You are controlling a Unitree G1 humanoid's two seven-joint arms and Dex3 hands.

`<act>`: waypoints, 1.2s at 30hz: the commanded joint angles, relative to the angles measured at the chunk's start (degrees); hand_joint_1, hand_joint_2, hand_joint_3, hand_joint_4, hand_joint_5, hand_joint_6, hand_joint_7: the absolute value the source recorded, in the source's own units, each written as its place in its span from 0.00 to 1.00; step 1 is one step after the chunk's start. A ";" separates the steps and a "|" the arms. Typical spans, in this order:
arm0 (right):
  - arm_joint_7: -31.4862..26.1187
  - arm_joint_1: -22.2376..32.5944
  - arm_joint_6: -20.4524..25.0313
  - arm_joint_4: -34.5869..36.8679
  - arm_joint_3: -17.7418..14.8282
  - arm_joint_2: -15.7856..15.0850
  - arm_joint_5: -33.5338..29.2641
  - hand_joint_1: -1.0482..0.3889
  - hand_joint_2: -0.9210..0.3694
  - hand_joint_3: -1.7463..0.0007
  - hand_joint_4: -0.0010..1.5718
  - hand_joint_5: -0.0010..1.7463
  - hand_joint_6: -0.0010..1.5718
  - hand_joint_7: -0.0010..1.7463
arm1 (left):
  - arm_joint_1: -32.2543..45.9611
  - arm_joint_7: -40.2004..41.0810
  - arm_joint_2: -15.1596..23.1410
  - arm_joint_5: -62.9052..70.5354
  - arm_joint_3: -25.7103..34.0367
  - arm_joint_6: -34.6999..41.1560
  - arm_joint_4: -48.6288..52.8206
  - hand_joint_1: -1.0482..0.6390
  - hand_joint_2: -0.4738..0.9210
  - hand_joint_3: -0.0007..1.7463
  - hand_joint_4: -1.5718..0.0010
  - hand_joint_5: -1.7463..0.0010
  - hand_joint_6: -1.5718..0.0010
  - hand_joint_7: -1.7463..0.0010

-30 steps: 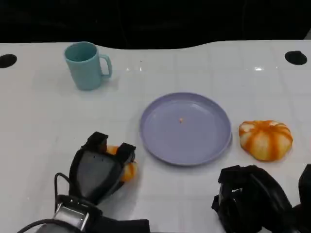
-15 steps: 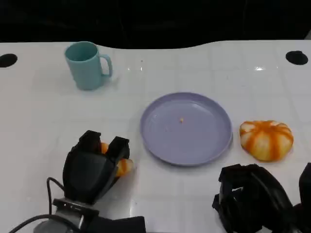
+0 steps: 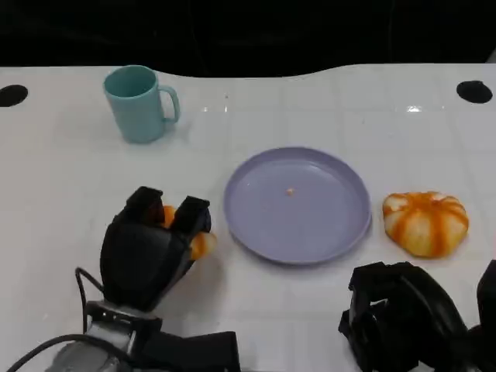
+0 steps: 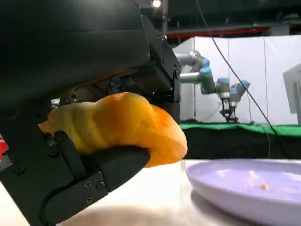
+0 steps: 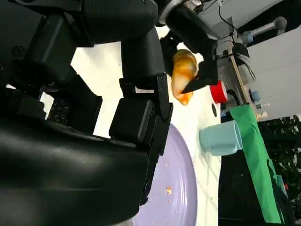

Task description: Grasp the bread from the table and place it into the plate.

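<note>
Left hand point(image 3: 151, 252) at near left, fingers point(image 4: 117, 165) curled around the bread point(image 4: 117, 127). Right hand point(image 3: 403, 318) at near right, fingers curled in, holding nothing.

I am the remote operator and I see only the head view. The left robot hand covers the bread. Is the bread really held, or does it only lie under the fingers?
Observer: In the left wrist view the bread is clamped between the fingers of the left robot hand.
Operator: Is it lifted off the table?
Observer: Yes. The left wrist view shows bare white table beneath the bread, with a gap.
Operator: Is it over the plate already?
Observer: Not yet. In that view the plate rim lies beside and below the bread.
Operator: Does the right robot hand hold anything?
Observer: In the right wrist view the right robot hand holds nothing; its fingers are curled.
</note>
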 commanded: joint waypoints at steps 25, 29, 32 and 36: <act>-0.17 0.66 -0.51 -0.52 0.12 -0.64 -0.07 0.00 0.66 0.21 0.95 0.79 1.00 0.58 | -5.05 -10.50 -0.61 -0.61 3.86 -3.39 -14.81 0.45 0.39 0.92 0.30 0.00 0.48 0.00; -0.92 0.80 -0.33 -1.00 0.39 -0.68 -0.52 0.00 0.66 0.20 0.95 0.80 1.00 0.59 | -7.14 -10.61 -2.73 -0.90 3.32 -5.16 -11.37 0.43 0.44 0.87 0.31 0.00 0.48 0.00; -1.14 0.75 -0.42 -1.03 0.55 -0.65 -0.65 0.00 0.67 0.19 0.95 0.81 1.00 0.59 | -8.71 -10.33 -4.48 -0.68 3.01 -5.29 -8.42 0.42 0.46 0.88 0.29 0.00 0.46 0.00; -0.01 0.50 -1.03 -0.17 0.38 -0.69 0.11 0.00 0.69 0.18 0.94 0.80 1.00 0.58 | -10.85 -9.76 -6.73 -1.00 2.63 -5.88 -4.02 0.42 0.48 0.91 0.29 0.00 0.46 0.00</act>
